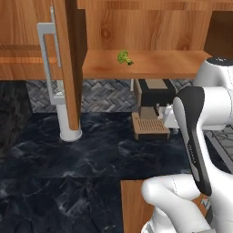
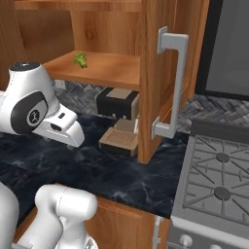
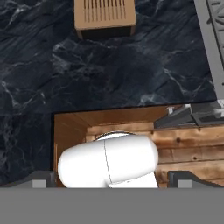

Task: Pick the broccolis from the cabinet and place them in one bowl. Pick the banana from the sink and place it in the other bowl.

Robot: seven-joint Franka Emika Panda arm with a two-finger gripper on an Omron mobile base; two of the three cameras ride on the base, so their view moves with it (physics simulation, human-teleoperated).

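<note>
Broccoli [image 1: 124, 57] sits alone on the cabinet shelf [image 1: 150, 66], toward the shelf's back, well clear of its front edge. The cabinet door [image 1: 68, 68] stands swung open edge-on at the left, its grey bar handle [image 1: 48, 59] facing outward. Under the shelf a coffee machine [image 1: 152, 109] stands on the dark marble counter [image 1: 68, 150], which lies bare in front. A stove [image 2: 219, 180] borders the counter on the right. The arm is folded back low, hand pointing down over the counter edge. The gripper [image 3: 109, 181] is open; only its finger tips [image 3: 183, 177] peek in.
</note>
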